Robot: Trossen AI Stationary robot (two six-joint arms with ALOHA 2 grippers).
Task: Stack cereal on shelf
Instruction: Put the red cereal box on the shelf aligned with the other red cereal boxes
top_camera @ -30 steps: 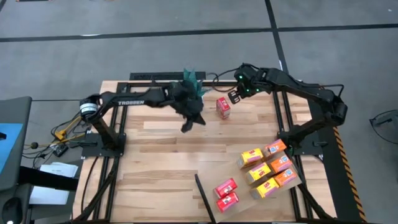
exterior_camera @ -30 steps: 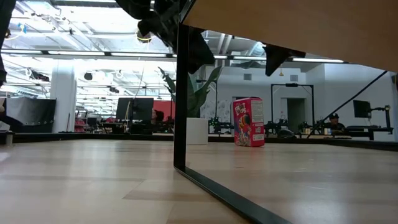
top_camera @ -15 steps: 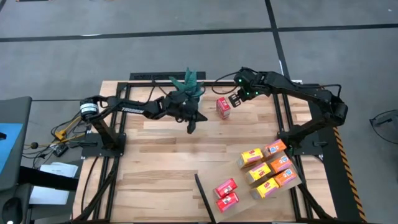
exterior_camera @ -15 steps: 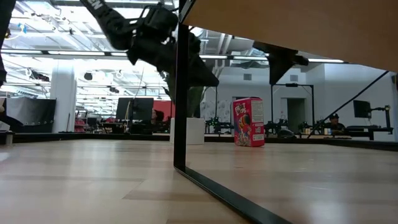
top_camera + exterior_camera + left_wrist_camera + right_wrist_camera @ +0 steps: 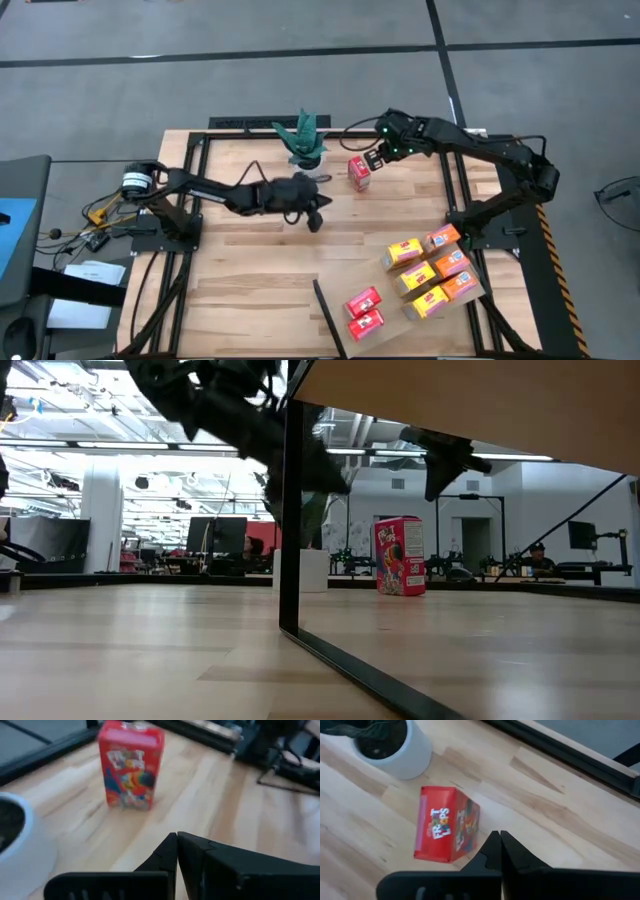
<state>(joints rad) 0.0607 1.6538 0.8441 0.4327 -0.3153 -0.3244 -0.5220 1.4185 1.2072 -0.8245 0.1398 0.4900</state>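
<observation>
Overhead looks straight down, low looks level across; both wrists closely share the red cereal box [image 5: 130, 764]

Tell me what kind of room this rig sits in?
Probably an open-plan robotics lab or office: monitors on desks behind the table, ceiling strip lights, and a seated person at more equipment.

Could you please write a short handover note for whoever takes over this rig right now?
Left gripper: shut, empty, above the tabletop just short of the potted plant.
Right gripper: shut, empty, hovering beside the standing red cereal box near the table's far edge.
Other cereal boxes: six yellow and orange ones and two red ones lie in a cluster on the robot's right, toward the near edge of the table.
Shelf: the pale board with its dark edge shows in the high and low views, and these eight boxes are on it.
Done: eight boxes are already on the shelf.
Left: apparently only the standing red one.
</observation>
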